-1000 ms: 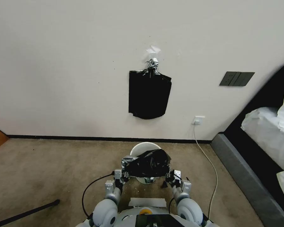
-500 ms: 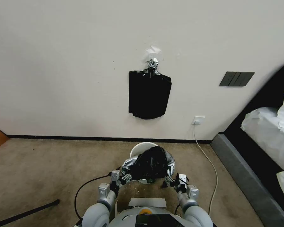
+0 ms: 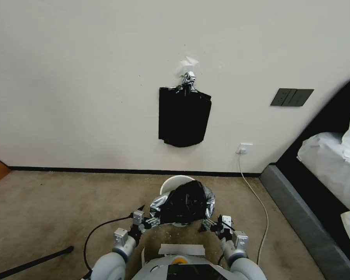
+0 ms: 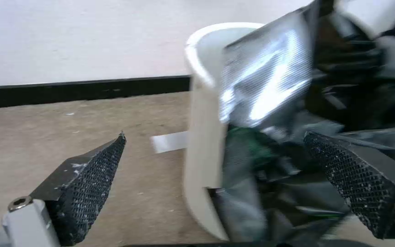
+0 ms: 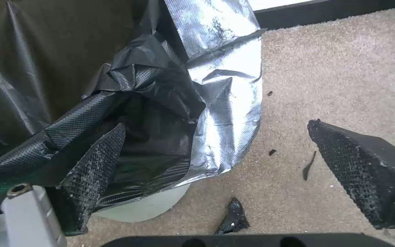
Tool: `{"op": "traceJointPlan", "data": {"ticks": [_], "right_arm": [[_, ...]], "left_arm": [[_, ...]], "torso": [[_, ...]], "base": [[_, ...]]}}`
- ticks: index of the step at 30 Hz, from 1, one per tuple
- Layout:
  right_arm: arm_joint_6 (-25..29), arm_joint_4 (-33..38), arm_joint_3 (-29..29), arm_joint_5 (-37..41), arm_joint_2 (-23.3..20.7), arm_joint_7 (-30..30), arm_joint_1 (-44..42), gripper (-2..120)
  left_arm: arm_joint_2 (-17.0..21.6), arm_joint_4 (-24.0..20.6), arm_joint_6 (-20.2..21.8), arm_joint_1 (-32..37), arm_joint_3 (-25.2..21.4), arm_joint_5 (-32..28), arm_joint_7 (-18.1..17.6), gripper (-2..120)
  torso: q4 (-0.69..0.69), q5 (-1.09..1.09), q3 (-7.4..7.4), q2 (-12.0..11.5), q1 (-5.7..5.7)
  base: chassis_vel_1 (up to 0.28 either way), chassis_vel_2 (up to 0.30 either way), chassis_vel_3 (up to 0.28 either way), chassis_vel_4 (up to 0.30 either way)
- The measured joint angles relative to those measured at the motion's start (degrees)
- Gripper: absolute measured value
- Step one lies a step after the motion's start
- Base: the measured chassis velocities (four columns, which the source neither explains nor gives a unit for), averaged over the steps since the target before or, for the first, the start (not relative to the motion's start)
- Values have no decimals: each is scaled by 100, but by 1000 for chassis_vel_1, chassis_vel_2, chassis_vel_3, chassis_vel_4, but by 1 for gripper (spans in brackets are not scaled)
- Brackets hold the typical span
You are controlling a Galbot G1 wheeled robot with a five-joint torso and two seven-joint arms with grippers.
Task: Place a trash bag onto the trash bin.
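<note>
Bag [image 3: 186, 202] draped over bin [image 3: 174, 182] rim, ahead of and between both sets of fingers, left gripper [image 3: 143, 222] and right gripper [image 3: 213, 224] spread wide holding nothing; release step, next likely checking rim seating.

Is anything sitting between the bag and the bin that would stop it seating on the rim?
Nothing visible does. The trash bag is draped straight over the trash bin, covering its near rim. The left gripper and right gripper are open beside it, on either side.
</note>
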Motion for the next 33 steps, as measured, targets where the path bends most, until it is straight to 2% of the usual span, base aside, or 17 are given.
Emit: {"op": "traceJointPlan", "data": {"ticks": [3,9,11,12,13,16,17,18,20,23,24,25,26,27,29,30,33], "right_arm": [[-7,180,102,-51,-54,-8,-104,100],[0,415,230,-243,-184,-163,-192,100],[-1,718,436,-348,-454,-580,-116,100],[-14,866,627,-225,-699,-990,67,100],[-14,866,627,-225,-699,-990,67,100],[-503,808,1073,1141,-1259,-1832,999,100],[-503,808,1073,1141,-1259,-1832,999,100],[-664,593,1082,1561,-1420,-2081,1477,100],[-930,87,820,2063,-1692,-2532,2405,100],[-1145,-279,617,2233,-1855,-2930,3077,100],[-1293,-492,542,2274,-1956,-3233,3402,100],[-1293,-492,542,2274,-1956,-3233,3402,100],[-1388,-739,322,2280,-2041,-3502,3735,100],[-1434,-938,66,2280,-2086,-3688,4024,100],[-1518,-1655,-924,2228,-2148,-4250,5101,100],[-1518,-1655,-924,2228,-2148,-4250,5101,100],[-1517,-2621,-2148,2001,-2018,-4866,6433,100]], "left_arm": [[182,-15,-173,16,-177,-394,310,100],[208,-140,-233,176,-470,-445,408,100],[-54,-388,-323,571,-956,-230,477,100],[-363,-542,-435,840,-1251,107,477,100],[-363,-542,-435,840,-1251,107,477,100],[-1175,-708,-625,1079,-1652,936,174,100],[-1175,-708,-625,1079,-1652,936,174,100],[-1459,-758,-637,1149,-1735,1223,68,100],[-1851,-859,-642,1283,-1785,1746,-40,100],[-1985,-897,-621,1294,-1709,2133,-69,100],[-1974,-902,-530,1181,-1548,2391,-81,100],[-1974,-902,-530,1181,-1548,2391,-81,100],[-1978,-905,-490,1182,-1495,2564,-82,100],[-1995,-906,-482,1223,-1496,2663,-79,100],[-2055,-928,-529,1418,-1618,2903,-38,100],[-2055,-928,-529,1418,-1618,2903,-38,100],[-2135,-996,-584,1579,-1865,3023,0,100]], "torso": [[-1,0,0,0,0],[-3,0,0,0,0],[-4,0,0,0,0],[0,2,0,0,0],[0,2,0,0,0],[1,1,0,0,0],[1,1,0,0,0],[1,3,0,0,0],[3,3,0,0,0],[9,6,0,0,0],[1,-1,1,0,0],[1,-1,1,0,0],[-9,-7,0,0,0],[-9,-2,0,0,0],[-2,6,1,0,0],[-2,6,1,0,0],[6,-1,1,0,0]], "base": [[0,0,0,0],[0,0,0,0],[0,0,0,0],[0,0,0,0],[0,0,0,0],[0,0,0,0],[0,0,0,0],[0,0,0,0],[0,0,0,0],[0,0,0,0],[0,0,0,0],[0,0,0,0],[0,0,0,0],[0,0,0,0],[0,0,0,0],[0,0,0,0],[0,0,0,0]]}}
